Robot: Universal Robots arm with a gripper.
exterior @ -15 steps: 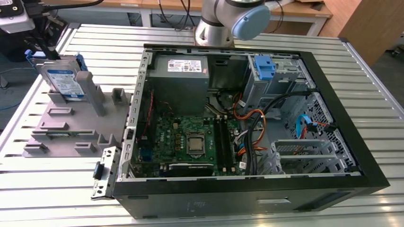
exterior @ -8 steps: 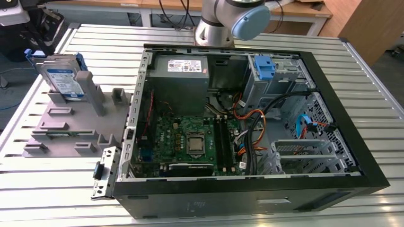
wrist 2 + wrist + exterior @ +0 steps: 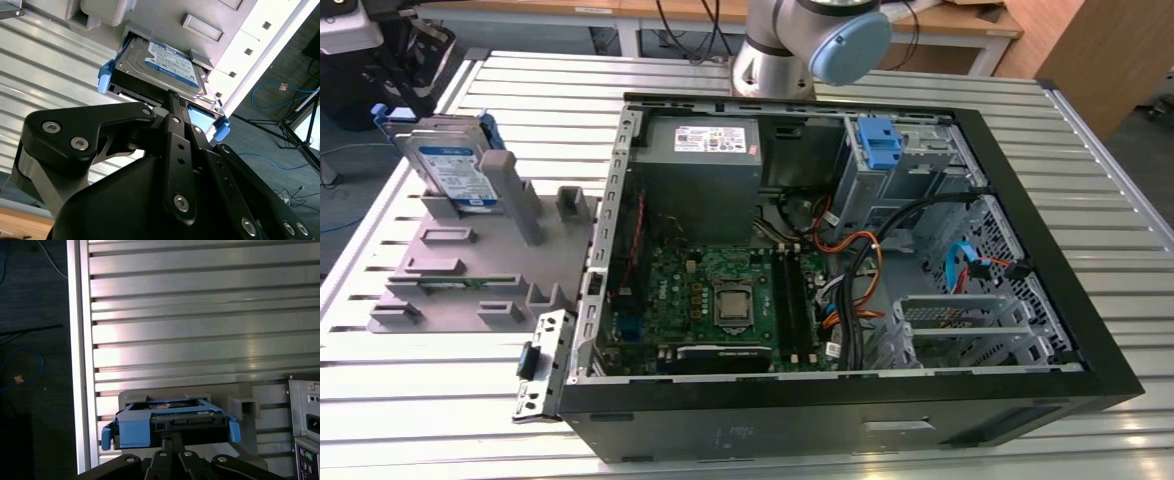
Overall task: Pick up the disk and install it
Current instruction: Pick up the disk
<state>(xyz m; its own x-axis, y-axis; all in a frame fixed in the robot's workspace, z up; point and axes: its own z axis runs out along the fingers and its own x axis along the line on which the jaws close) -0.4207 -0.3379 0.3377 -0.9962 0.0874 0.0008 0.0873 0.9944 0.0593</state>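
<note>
Open tower case [image 3: 854, 425] lies off to one side of the gripper [image 3: 171, 440]. Grey fixture [image 3: 454, 270] sits just beyond its tip. The disk [image 3: 165, 62] stands on edge in a fixture slot there, apart from the gripper. I read the jaws as pressed together, empty.

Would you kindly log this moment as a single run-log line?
stage: pre-pick | disk: standing in grey holder, outside the open computer case | gripper: shut, empty, pointing at disk
</note>
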